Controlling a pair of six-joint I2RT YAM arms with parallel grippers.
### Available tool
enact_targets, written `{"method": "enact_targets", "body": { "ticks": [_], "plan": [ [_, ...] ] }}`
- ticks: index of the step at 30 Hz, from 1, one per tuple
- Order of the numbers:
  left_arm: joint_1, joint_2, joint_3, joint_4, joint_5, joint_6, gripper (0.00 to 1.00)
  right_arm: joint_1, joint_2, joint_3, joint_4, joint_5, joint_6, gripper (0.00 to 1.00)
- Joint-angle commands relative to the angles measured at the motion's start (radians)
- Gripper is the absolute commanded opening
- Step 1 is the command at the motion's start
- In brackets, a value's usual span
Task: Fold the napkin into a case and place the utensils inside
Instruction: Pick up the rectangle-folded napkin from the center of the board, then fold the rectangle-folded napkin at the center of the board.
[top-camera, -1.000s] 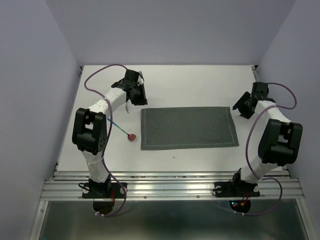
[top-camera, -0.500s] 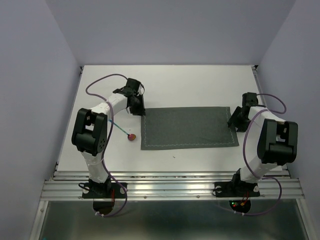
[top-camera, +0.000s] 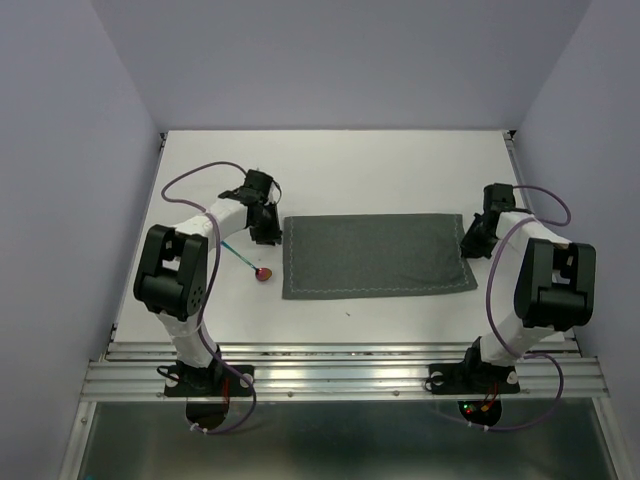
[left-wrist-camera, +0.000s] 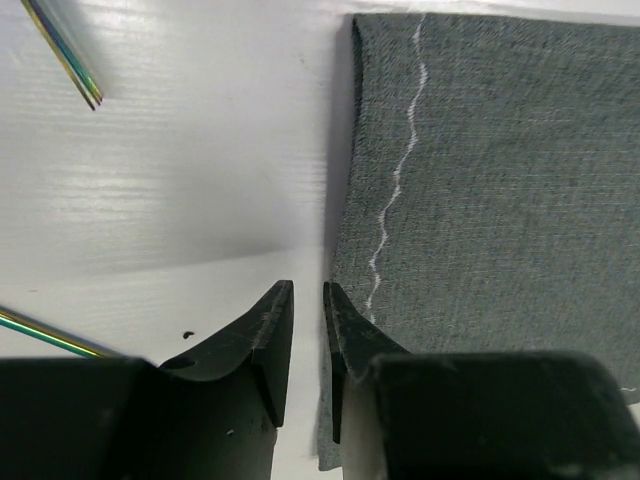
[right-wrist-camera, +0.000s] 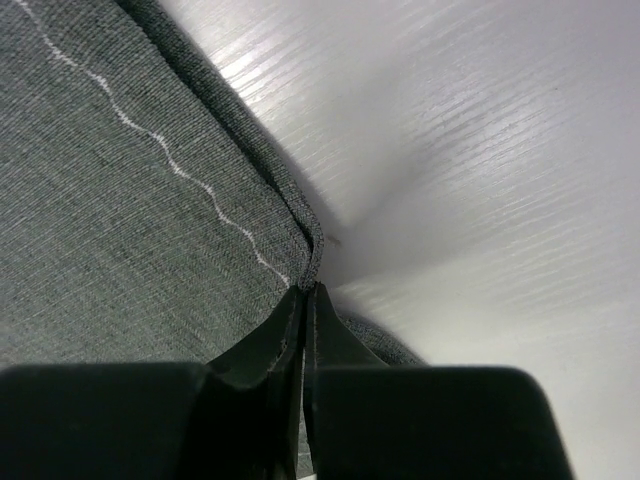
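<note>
The dark grey napkin (top-camera: 375, 256) lies as a flat rectangle mid-table, with light stitching showing (left-wrist-camera: 400, 170). My left gripper (top-camera: 269, 231) (left-wrist-camera: 308, 290) is open by a narrow gap. It straddles the cloth's left edge, one finger over the cloth and the other over the table. My right gripper (top-camera: 468, 246) (right-wrist-camera: 305, 290) is shut on the napkin's right edge (right-wrist-camera: 300, 215). The red-bowled spoon (top-camera: 262, 273) with its teal handle rests left of the napkin. Two thin utensil handles (left-wrist-camera: 65, 55) (left-wrist-camera: 45, 335) show in the left wrist view.
The white table (top-camera: 380, 170) stretches behind the napkin to the back wall. A metal rail (top-camera: 340, 365) runs along the near edge by the arm bases. Purple cables loop off both arms.
My right gripper came down to the napkin's right edge and closed on it. My left gripper slid nearer, down to the cloth's left edge, still slightly open.
</note>
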Motion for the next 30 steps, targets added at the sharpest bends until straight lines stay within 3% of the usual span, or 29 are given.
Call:
{"method": "enact_targets", "body": {
  "ticks": [1,14,30],
  "plan": [
    [0.001,-0.050,-0.055,0.018,-0.009,-0.010,0.30,0.014,-0.063,0.023,-0.003,0.007,0.001,0.01],
    [-0.083,0.050,-0.094,0.095,0.045,-0.044,0.30,0.054,-0.163,0.128,-0.077,-0.031,0.013,0.01],
    [-0.220,0.190,0.055,0.115,0.103,-0.111,0.29,0.325,-0.184,0.206,-0.088,-0.044,0.125,0.01]
  ]
}}
